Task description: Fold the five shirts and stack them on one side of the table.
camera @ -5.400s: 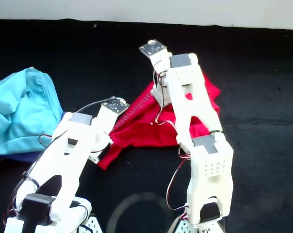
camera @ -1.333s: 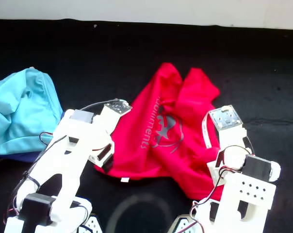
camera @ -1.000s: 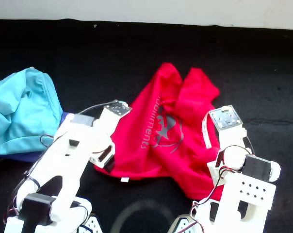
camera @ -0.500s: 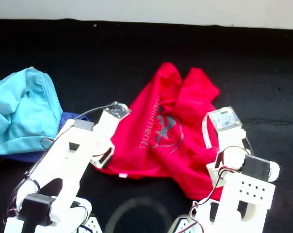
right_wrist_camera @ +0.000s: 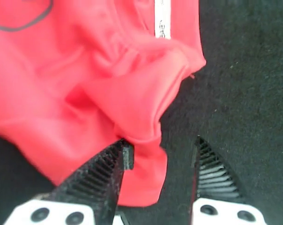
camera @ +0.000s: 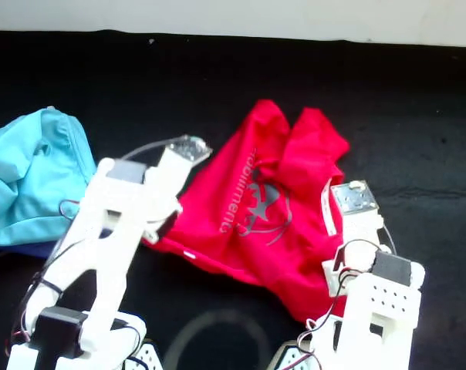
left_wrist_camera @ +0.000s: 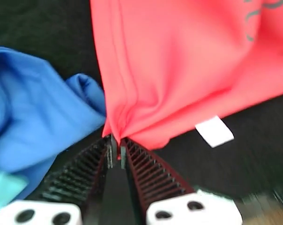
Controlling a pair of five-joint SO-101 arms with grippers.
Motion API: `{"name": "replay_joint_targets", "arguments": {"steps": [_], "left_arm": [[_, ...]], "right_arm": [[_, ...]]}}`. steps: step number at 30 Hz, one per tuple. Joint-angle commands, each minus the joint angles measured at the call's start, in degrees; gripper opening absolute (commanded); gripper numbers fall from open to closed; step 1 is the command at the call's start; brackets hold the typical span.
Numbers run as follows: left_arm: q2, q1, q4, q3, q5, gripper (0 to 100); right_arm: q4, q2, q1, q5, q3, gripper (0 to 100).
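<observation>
Change: The left gripper (left_wrist_camera: 115, 149), jaws pressed together on a hem corner of the red shirt (camera: 271, 208), has drawn that corner away from the near edge within the last second. The hem now slants, and the white label (left_wrist_camera: 215, 131) has travelled with it.
Right arm: Stretched across the shirt some seconds back, it now sits drawn in by the near right corner. The right gripper (right_wrist_camera: 162, 145) is spread, one finger against a crumpled red fold, gripping nothing.
Meaning: The shirt appears to be getting pulled out flat. No fold is made yet, and only one side is held.
Shirts: The red one lies crumpled mid-surface. The turquoise shirt (camera: 32, 177) stays bunched at the left edge, on top of a blue shirt (left_wrist_camera: 33, 122), both unfolded.
Surface: A black table (camera: 140, 77), with a faint grey ring (camera: 217, 320) at the near edge between the arm bases.
Room: A pale wall (camera: 217, 15) runs behind the far edge.
</observation>
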Motion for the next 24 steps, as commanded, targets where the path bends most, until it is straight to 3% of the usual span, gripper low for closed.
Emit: {"name": "replay_joint_targets", "arguments": {"steps": [1,5,10,15,20,24], "left_arm": [[-1.8,-0.5,7.6,-11.6,0.1,1],[-1.5,-0.7,10.9,-16.9,0.1,1],[-1.5,-0.4,11.2,-17.3,0.1,1],[-1.5,-0.4,11.2,-17.3,0.1,1],[-1.5,-0.4,11.0,-17.5,0.1,1],[-1.5,-0.4,10.7,-17.6,0.1,1]], "right_arm": [[-0.6,-0.2,-2.9,-1.3,0.6,20.1],[2.0,-0.2,-5.5,-0.8,2.5,20.4],[3.1,-0.2,-5.4,3.4,4.4,28.2],[2.8,-0.2,-5.8,6.2,5.3,27.6],[-0.7,-0.2,-5.8,14.5,10.9,17.2],[-7.1,-0.3,-5.8,15.6,15.1,4.3]]}}
